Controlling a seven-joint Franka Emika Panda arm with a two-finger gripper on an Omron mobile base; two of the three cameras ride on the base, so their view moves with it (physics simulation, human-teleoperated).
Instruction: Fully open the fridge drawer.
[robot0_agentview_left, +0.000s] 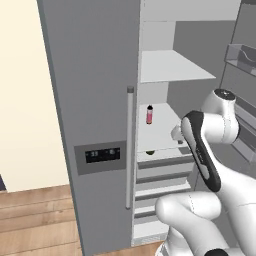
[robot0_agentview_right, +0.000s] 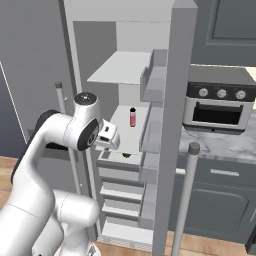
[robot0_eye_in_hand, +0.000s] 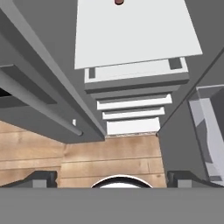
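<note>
The fridge drawer (robot0_agentview_left: 165, 161) (robot0_agentview_right: 119, 163) is the top one of a stack under the lower shelf. It stands out slightly, and a strip of its white floor shows behind the darker front panel (robot0_eye_in_hand: 136, 81). My gripper (robot0_agentview_left: 177, 134) (robot0_agentview_right: 110, 138) (robot0_eye_in_hand: 113, 179) hangs in front of the open fridge, above and before the drawer, pointing down. Its fingertips (robot0_eye_in_hand: 42, 178) are far apart, open, with nothing between them.
A small red bottle (robot0_agentview_left: 149, 114) (robot0_agentview_right: 132, 117) stands on the shelf above the drawers. A dark round item (robot0_agentview_left: 150, 152) sits at the drawer's back edge. The open door with bins (robot0_agentview_right: 150, 85) (robot0_eye_in_hand: 210, 122) is on the right, the shut door's handle (robot0_agentview_left: 130, 145) on the left. An oven (robot0_agentview_right: 217, 112) stands beyond.
</note>
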